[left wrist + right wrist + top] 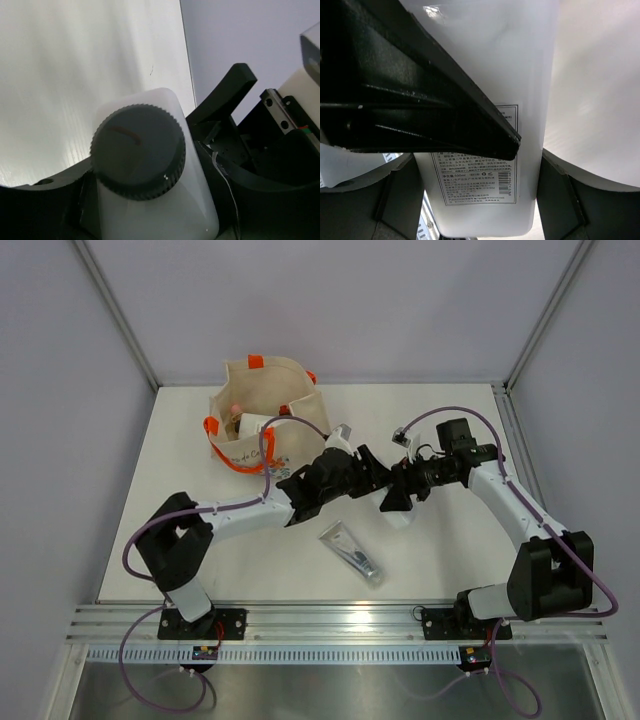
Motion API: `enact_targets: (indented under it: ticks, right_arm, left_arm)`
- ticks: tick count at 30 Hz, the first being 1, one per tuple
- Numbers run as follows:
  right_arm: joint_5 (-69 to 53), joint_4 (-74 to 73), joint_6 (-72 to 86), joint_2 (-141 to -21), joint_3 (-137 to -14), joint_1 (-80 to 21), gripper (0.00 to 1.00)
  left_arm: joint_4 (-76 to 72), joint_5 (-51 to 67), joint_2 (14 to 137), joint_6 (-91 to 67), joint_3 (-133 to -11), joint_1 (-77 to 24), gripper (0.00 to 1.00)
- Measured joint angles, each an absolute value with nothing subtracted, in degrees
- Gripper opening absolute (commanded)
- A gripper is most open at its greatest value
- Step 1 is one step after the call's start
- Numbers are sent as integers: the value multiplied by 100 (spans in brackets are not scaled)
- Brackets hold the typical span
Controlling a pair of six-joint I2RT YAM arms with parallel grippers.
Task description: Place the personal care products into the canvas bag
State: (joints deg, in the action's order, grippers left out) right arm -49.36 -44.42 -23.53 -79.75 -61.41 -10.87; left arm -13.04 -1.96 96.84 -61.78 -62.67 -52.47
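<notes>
- The left arm [250, 510] rises from its base at the near-left edge of the surface [450, 560], folds at the elbow and stretches right, toward the middle.
- The right arm [520, 505] climbs from the near-right base, bends at the elbow and reaches left toward the middle.
- The two wrists face each other above the centre of the surface, almost touching.
- The left claw [378, 480] has a finger against each side of a white bottle [396, 516], near its cap end.
- The right claw [400, 495] clamps the same bottle at its bottom end, one finger pressed on each side.
- A left finger [445, 100] lies slantwise across the bottle in the right wrist view.
</notes>
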Motion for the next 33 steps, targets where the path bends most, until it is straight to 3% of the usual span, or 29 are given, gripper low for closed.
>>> enact_targets:
  ticks: [2,3,4,7,8,9,15,19,24,33]
  right_arm:
    - [-4912,-4436,-2344,-7961,-6139,-1098,8]
    - [-4912,-4431,-2335,-7959,-6139,-1096,13]
    - [-4910,-4421,-2335,-7961,-6139,-1098,35]
    - [-4965,-4425,-2362,-7961,-6145,-1116,79]
    - [-4978,-4440,-2390,-7961,-6160,-1135,93]
    - [-4995,-4462,-2408,-7961,-6184,-1151,99]
    - [-5238,-4615,-2545,-7738,-6573,-926,99]
    - [-5579,-4919,-3033,-7365,-6888,-123,100]
    - [-5918,-5015,-3326,-6864,-6799,336,99]
    - [-6204,-5131,-3435,-6945,-6652,333,99]
  left_arm:
    - [-1343,-246,9675,-6173,-6270,-5271,28]
    - [-1358,-255,9675,-6171,-6263,-5266,24]
    - [-1361,-270,9668,-6160,-6252,-5266,21]
    - [-1326,-303,9577,-6090,-6222,-5266,8]
    - [-1280,-303,9531,-6047,-6219,-5266,5]
    - [-1238,-301,9489,-6010,-6219,-5266,0]
    - [-213,102,8967,-5207,-6016,-4877,0]
    - [819,427,8619,-4709,-6042,-4209,0]
    - [2112,854,8311,-4193,-6952,-3275,0]
    - [1780,1769,8283,-4401,-8635,-2187,0]
